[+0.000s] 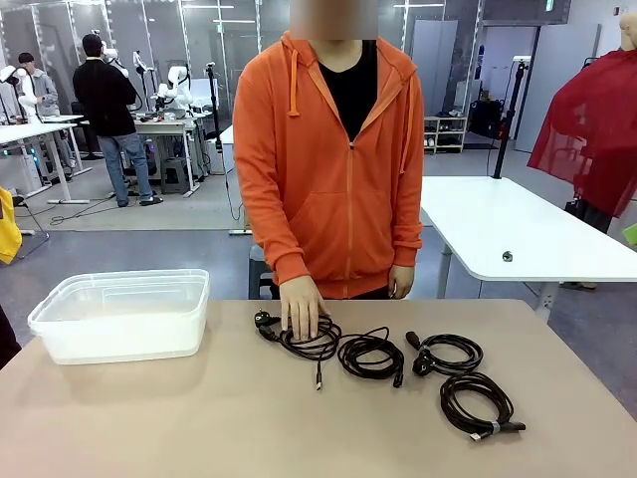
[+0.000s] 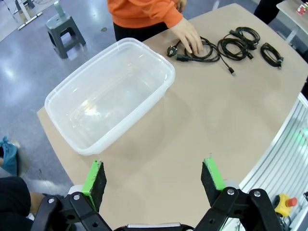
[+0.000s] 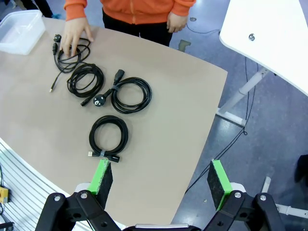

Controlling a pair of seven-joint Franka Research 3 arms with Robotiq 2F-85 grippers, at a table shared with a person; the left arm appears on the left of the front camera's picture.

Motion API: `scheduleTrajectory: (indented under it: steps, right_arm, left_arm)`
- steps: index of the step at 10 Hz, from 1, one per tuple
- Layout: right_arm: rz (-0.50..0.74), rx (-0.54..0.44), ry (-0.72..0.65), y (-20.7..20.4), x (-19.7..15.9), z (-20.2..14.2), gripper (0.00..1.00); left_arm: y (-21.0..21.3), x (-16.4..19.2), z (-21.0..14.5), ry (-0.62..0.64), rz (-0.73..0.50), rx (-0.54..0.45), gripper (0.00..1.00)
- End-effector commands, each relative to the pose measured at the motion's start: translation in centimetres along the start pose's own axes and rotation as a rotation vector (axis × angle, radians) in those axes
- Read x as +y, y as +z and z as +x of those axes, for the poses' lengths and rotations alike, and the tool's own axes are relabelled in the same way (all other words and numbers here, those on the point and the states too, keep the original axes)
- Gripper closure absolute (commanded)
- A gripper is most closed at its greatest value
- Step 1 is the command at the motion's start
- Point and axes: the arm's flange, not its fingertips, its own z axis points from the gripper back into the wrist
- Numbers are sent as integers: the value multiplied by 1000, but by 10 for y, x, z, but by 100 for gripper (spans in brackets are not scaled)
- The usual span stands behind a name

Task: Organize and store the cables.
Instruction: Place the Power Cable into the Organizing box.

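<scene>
Beige counter [image 1: 179, 418] runs between me and a person [image 1: 338, 179] in an orange hoodie who stands at its far edge, with an open lab floor and white tables [image 1: 518, 234] behind them. At the far left of the counter sits a clear plastic tub [image 1: 60, 311].

The cables [image 1: 358, 366] lie in a loose row right of the middle. All four are wound into coils and all rest on the counter, outside the tub. The leftmost coil [image 3: 61, 57] is closest to the far edge. The person's hand [image 1: 301, 309] lies flat on top of it, a round plug [image 1: 262, 319] sticks out to its left, and a thin connector end trails toward me. The second coil [image 3: 70, 82] lies just right of it; I cannot tell whether the two touch. The third coil [image 3: 147, 96] comes next on the right, with a plug end lying between it and the second. The fourth coil [image 3: 94, 137] lies nearer to me and apart from the others, with a connector at its near side.

My left hand [image 2: 153, 166] hangs high above the near left of the counter. Its green pads [image 2: 97, 178] are spread wide with nothing between them, and the tub lies beyond. My right hand [image 3: 160, 165] hangs above the counter's near right edge, spread just as wide and holding nothing, with the fourth coil just beyond its left finger.
</scene>
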Motion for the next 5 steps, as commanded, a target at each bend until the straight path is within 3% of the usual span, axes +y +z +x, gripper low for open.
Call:
scheduleTrajectory:
  steps: [1,5]
  right_arm:
    - [0,0,0,0,0,0,0]
    - [0,0,0,0,0,0,0]
  left_arm:
    - [0,-3,-1,-15,-9,-1,0]
    - [0,-3,-1,-15,-9,-1,0]
